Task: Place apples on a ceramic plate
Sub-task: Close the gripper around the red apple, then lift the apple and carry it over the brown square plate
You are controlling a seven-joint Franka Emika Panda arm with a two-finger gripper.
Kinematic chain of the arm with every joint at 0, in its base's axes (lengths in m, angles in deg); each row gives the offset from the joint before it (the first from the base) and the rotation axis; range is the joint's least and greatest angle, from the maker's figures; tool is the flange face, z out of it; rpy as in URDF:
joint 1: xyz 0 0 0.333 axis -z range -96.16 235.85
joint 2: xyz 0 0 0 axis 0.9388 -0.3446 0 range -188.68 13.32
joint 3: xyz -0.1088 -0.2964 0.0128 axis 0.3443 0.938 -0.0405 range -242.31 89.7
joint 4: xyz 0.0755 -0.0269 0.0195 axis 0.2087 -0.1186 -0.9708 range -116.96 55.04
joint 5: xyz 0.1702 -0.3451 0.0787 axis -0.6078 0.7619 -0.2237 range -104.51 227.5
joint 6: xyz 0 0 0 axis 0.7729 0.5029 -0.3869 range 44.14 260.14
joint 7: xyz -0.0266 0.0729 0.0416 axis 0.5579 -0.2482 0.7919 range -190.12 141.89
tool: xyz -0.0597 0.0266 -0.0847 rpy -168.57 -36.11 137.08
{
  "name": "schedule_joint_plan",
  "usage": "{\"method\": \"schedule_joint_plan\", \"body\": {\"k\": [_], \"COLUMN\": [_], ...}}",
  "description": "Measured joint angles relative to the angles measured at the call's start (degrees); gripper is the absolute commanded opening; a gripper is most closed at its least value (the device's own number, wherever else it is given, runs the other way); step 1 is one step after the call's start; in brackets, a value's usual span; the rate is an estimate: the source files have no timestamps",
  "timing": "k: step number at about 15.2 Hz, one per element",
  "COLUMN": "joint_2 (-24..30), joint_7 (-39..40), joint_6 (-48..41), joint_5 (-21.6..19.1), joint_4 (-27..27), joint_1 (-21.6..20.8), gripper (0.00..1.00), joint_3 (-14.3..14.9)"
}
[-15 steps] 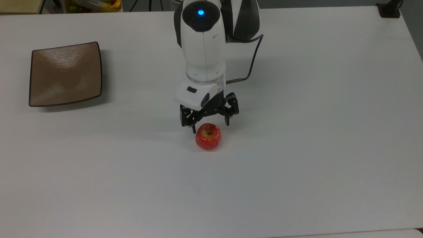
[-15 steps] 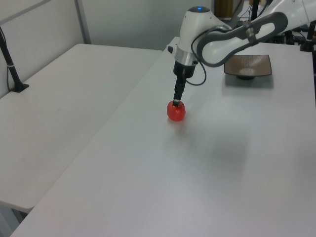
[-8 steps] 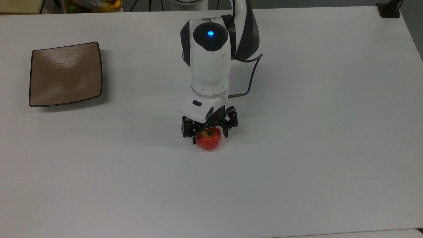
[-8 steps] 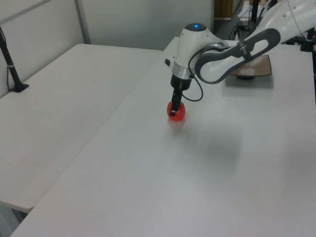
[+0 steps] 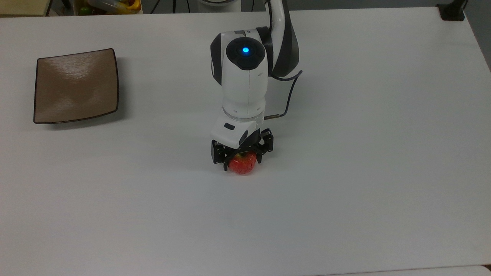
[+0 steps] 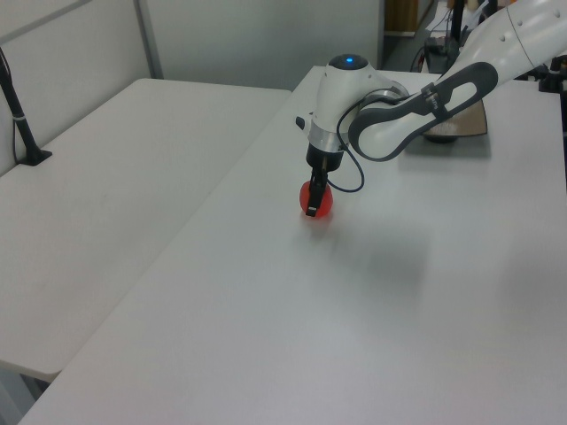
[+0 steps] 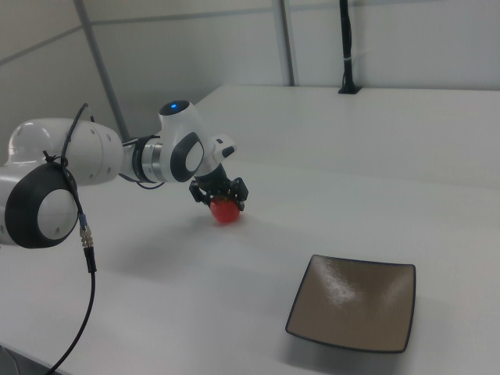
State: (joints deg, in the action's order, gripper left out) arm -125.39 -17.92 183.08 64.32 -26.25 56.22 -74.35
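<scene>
While end effector straddles apple at frame centre, fingers apart, nothing gripped | step: grasp | next: close, lift, carry to plate upper left

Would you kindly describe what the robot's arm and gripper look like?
The arm has glossy white rounded shells with dark grey joint sections and a round black cap bearing a blue light. A thin dark cable loops beside the wrist. The gripper is black, with angular linkage fingers.

No readable text, labels or numbers
</scene>
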Motion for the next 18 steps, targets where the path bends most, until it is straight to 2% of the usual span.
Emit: {"method": "schedule_joint_plan", "body": {"k": [1,2,10,13,18], "joint_2": [0.01,0.01,1.73,5.87,16.07], "joint_7": [0.0,-0.03,-1.24,-2.75,-3.15], "joint_6": [0.0,0.0,0.0,-0.85,-12.42], "joint_5": [0.0,0.0,0.0,0.0,-0.74], "joint_4": [0.03,0.16,1.62,1.64,1.6], "joint_1": [0.0,0.0,0.26,1.07,3.5], "gripper": [0.52,0.49,0.49,0.49,0.51], "joint_3": [0.01,0.03,0.22,0.27,0.33]}}
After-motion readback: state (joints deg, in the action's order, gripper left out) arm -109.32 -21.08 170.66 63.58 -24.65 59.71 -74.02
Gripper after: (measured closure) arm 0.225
